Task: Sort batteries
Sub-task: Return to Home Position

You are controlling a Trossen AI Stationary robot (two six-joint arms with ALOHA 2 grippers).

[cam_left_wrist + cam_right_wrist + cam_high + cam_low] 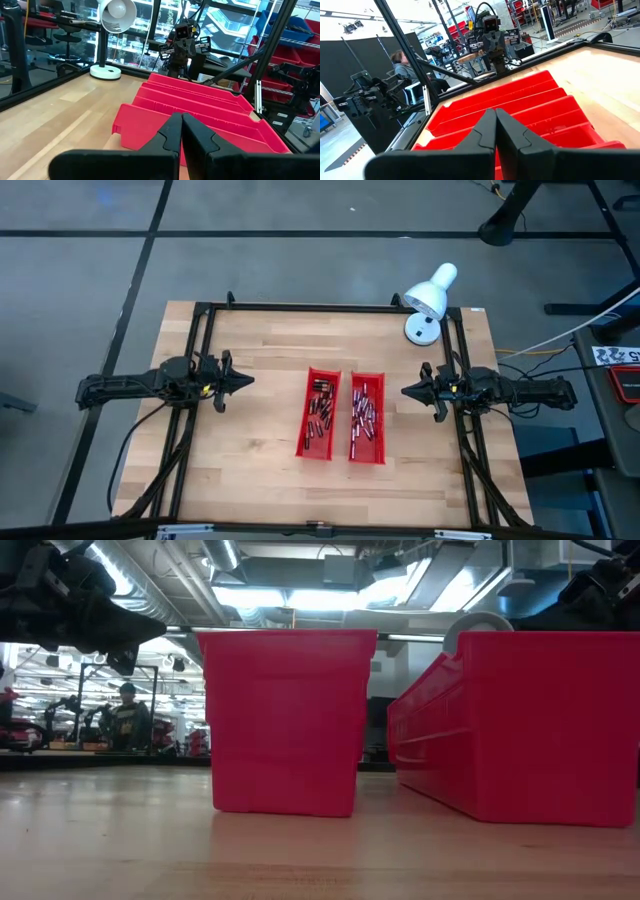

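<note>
Two red trays stand side by side in the middle of the table: the left tray and the right tray. Both hold several small dark and silvery batteries. My left gripper hangs shut above the table's left side, pointing level at the trays. My right gripper hangs shut above the right side, pointing level back at them. Each wrist view shows its own shut fingers with the red trays beyond them. Neither gripper holds anything.
A white desk lamp stands at the table's far right corner. A black frame runs around the table's edges. Bare wood lies between each gripper and the trays. A person sits in the room beyond the table.
</note>
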